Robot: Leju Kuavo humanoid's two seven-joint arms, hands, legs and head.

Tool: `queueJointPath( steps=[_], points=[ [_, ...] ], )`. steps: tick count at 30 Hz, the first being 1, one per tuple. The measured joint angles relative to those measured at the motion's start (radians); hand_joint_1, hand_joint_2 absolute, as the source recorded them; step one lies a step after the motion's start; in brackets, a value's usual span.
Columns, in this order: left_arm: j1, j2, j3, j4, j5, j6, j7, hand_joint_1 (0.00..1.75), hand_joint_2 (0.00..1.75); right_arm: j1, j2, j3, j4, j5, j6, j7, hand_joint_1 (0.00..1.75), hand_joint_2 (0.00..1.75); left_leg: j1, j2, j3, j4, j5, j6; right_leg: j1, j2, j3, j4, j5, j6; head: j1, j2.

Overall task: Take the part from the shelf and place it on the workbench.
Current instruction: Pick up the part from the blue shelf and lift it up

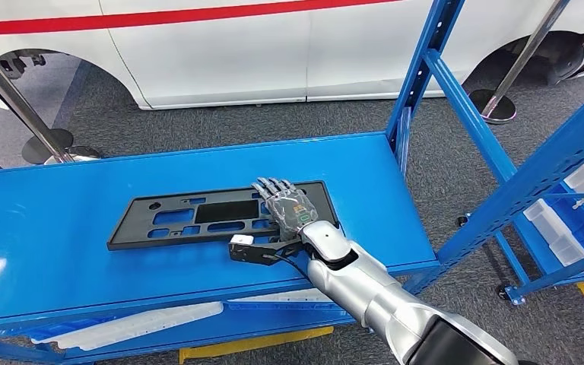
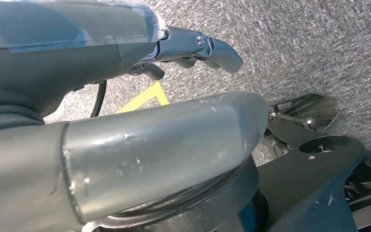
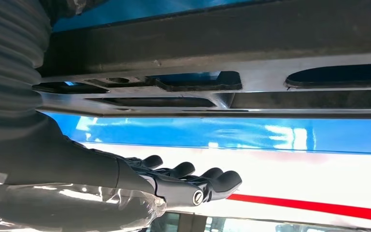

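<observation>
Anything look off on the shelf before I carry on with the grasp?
Nothing stands out. The black part lies flat on the blue shelf, slightly skewed to its edges, with no visible damage. The right hand hovers over or rests on the part's right end, fingers extended; contact isn't clear.

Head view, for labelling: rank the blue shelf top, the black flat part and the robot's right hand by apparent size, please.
1. Blue shelf top, largest.
2. Black flat part.
3. Right hand, smallest, lying over the part's right end.

Grey carpet floor (image 1: 274, 122), white car (image 1: 220, 53) (red-striped) behind blue shelving (image 1: 502, 190).
</observation>
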Motion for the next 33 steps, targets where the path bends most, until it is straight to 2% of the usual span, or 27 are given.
queueJointPath(
  steps=[19, 23, 33],
  points=[
    [0.0, 0.0, 0.001, 0.0, 0.0, 0.0, 0.0, 0.0, 0.0, 0.0, 0.0, 0.0, 0.004, 0.0, -0.001, 0.0, 0.0, 1.75, 0.0, 0.0, 0.001, 0.0, 0.0, 0.0, 0.0, 0.0, 0.001, 0.0, 0.0, 0.0, 0.0, 0.0],
    [0.0, 0.0, 0.001, 0.0, 0.0, 0.0, 0.0, 0.0, 0.0, 0.001, 0.0, -0.001, 0.005, -0.003, -0.001, 0.0, 1.75, 1.75, 0.0, 0.0, 0.001, 0.0, 0.0, 0.0, 0.0, 0.0, 0.001, 0.0, 0.0, 0.0, 0.0, 0.0],
    [0.0, 0.0, 0.003, 0.0, 0.001, 0.0, 0.004, 0.0, 0.0, 0.026, -0.005, -0.023, 0.003, -0.039, -0.015, -0.021, 1.75, 1.75, 0.0, 0.001, 0.002, 0.0, 0.0, 0.0, 0.0, 0.0, 0.002, 0.0, 0.0, 0.0, 0.0, 0.0]
  ],
)
